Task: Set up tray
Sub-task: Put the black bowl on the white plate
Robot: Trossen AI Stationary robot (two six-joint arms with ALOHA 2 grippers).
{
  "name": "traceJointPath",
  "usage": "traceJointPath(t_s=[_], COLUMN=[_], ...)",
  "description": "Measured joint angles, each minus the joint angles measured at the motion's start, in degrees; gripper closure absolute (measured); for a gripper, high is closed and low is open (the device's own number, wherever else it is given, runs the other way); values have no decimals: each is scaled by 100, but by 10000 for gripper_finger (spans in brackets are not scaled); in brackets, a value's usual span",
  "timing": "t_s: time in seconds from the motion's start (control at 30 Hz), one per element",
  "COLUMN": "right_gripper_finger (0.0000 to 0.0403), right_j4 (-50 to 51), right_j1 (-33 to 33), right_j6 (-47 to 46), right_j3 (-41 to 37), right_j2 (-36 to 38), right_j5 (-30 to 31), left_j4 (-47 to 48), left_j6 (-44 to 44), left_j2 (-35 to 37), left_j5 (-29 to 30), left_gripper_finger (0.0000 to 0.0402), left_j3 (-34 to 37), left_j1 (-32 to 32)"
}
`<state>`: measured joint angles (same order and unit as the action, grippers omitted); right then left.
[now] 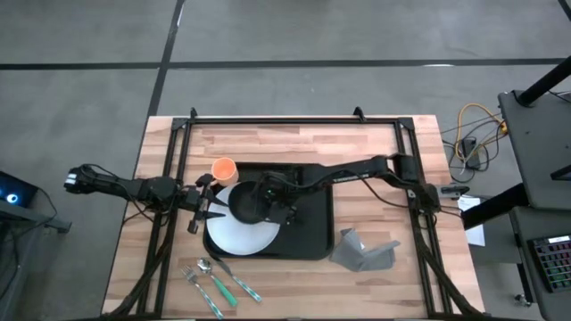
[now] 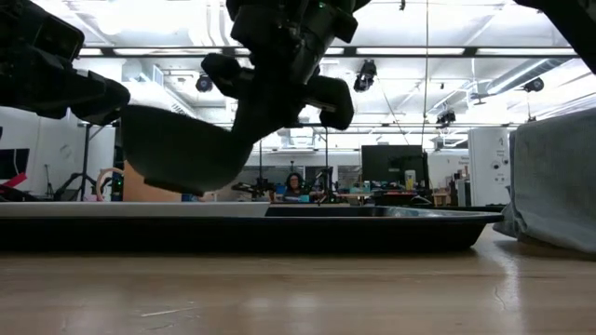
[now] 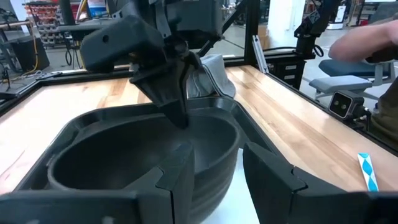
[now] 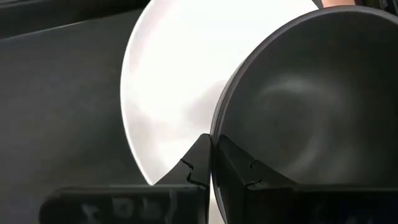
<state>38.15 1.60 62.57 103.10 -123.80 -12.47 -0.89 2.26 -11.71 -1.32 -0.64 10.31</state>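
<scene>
The black tray point(image 1: 308, 230) lies mid-table with a round white plate point(image 1: 234, 239) on its left part. A dark bowl point(image 1: 246, 203) hangs over the plate, and my right gripper point(image 1: 271, 198) is shut on it. In the low view the bowl point(image 2: 177, 154) is clear of the tray point(image 2: 372, 223). My left gripper point(image 1: 207, 209) stands open at the plate's left edge, pointing toward the bowl point(image 3: 124, 162) and touching nothing. My right gripper pinches the bowl's rim point(image 4: 219, 124) on the side toward the table's right, with one finger inside the bowl and one outside. The fingers point(image 3: 177, 102) slant down from above and from the right. The bowl is lifted clear and tilted.
An orange cup point(image 1: 223, 168) stands in the tray's far left corner. A crumpled grey napkin point(image 1: 366, 252) lies right of the tray. Cutlery with green handles point(image 1: 214, 281) lies near the front edge. A black frame point(image 1: 294, 120) runs along the table's far side.
</scene>
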Motion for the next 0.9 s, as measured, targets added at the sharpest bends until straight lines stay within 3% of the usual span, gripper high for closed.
traceJointPath(t_s=[0.9], right_gripper_finger=[394], right_j4=[-451], right_j1=[216], right_j6=[80], right_j3=[-6], right_j2=[-159], right_j5=[38], left_j4=[-10], left_j6=[0], left_j2=[-38], left_j5=[0], left_gripper_finger=[283], left_j3=[0], left_j1=[1])
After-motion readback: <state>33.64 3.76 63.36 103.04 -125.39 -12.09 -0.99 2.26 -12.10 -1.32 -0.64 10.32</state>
